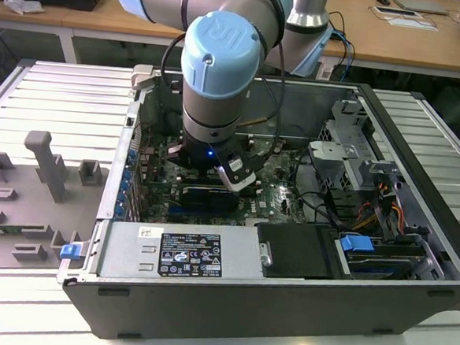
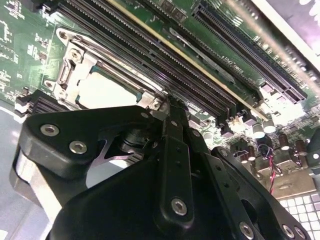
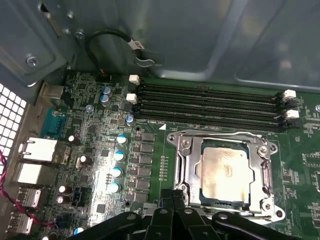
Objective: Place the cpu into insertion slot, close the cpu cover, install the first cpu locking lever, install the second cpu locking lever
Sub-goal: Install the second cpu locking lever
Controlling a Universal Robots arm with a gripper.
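In the exterior view the gripper (image 1: 203, 171) hangs inside the open computer case (image 1: 421, 154), low over the green board (image 1: 280, 196) near its middle. The arm (image 1: 218, 77), with its blue-capped joint, reaches down from the top of the picture. A grey fixture tray (image 1: 31, 198) lies on the table at the exterior view's left, well apart from the case.

In the second wrist view the gripper (image 2: 169, 107) has its black fingers (image 2: 172, 150) drawn together into one narrow tip, with nothing between them. That tip sits at the edge of the slot (image 2: 75, 60), by a corner of the cover (image 2: 87, 64). The cpu (image 2: 102, 90) lies in the slot, its pale top showing through the cover's window. The long black memory slots (image 2: 165, 55) run just beside it.

In the first wrist view the fingers (image 3: 172, 207) meet just beside the slot's (image 3: 272, 212) near rim. The cpu (image 3: 225, 172) sits flat inside (squarely, as far as can be seen), framed by the cover (image 3: 187, 165), which lies down over it. A thin wire lever (image 3: 220, 134) runs along the far side of the frame, between it and the memory slots (image 3: 210, 105). A black cable (image 3: 107, 37) loops above the board (image 3: 90, 95).
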